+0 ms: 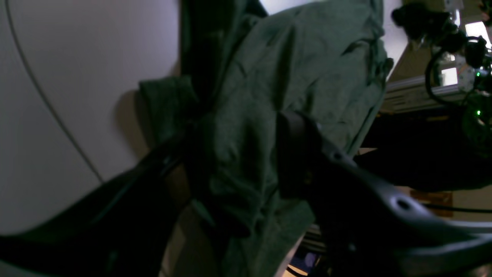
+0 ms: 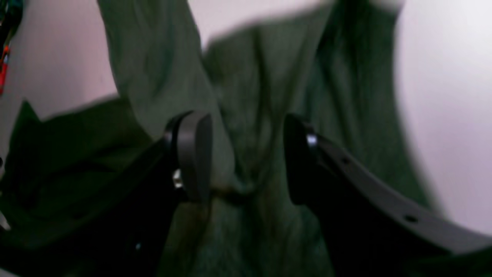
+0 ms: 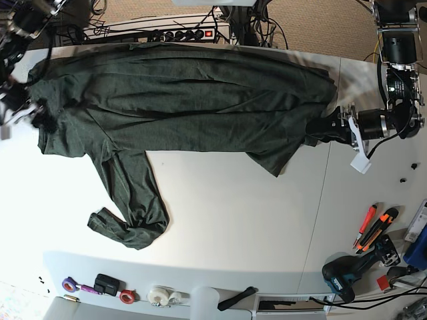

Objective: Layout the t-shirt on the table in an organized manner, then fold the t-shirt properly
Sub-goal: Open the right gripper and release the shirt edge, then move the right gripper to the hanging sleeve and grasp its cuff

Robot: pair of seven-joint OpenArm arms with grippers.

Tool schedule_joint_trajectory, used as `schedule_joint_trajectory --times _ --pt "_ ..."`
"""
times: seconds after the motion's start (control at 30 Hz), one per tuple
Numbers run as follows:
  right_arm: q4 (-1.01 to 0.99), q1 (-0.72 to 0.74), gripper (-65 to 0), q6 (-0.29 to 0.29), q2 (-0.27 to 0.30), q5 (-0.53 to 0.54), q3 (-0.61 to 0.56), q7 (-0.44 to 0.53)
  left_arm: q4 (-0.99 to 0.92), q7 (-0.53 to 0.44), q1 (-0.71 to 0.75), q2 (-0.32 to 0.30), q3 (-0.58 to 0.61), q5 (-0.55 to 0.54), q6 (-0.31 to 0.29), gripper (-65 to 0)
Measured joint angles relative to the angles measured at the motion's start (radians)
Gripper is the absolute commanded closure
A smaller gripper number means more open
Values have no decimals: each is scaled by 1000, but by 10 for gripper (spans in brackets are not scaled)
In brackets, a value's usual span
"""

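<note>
Both tools gape over t-shirt [image 3: 180,100] in wrist views; only base shows whole spread on table [image 3: 253,220].

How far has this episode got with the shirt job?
Mostly done: the t-shirt is stretched lengthwise across the table. In hand: the right gripper and left gripper stand at opposite ends, jaws apart with cloth between them. Left: one sleeve trails crumpled, wrinkles remain, and no fold is visible.

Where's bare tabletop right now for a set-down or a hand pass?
Biggest free patch: white table below the t-shirt body, right of its hanging sleeve, left of the dark seam. Past the seam it's bare until the cutters and drill. Crowded: shirt-covered far strip, near-edge tape rolls.
</note>
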Motion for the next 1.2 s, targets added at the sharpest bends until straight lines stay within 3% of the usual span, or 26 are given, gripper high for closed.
schedule_joint_trajectory --times 0.2,0.37,0.53,0.67,0.8,1.0,1.2 --pt "3 157 -295 -1 7 -45 2 58 2 0 0 0 0 -6 0 -273" --pt "-5 300 -295 -3 -20 -270 -4 224 2 0 0 0 0 -5 0 -273" --pt "-124 436 -296 -22 -21 -432 -90 316 2 -3 0 0 0 -5 0 -273" --pt "-373 559 -402 -51 -19 -471 -216 459 2 -6 0 0 0 -5 0 -273" --pt "-666 696 -412 -109 -36 -535 -328 630 2 -6 0 0 0 -7 0 -273" --pt "-940 850 -412 -150 -113 -599 -347 708 2 -11 0 0 0 -6 0 -273" --pt "-954 900 -412 -319 -182 -742 -348 739 2 -11 0 0 0 -5 0 -273"
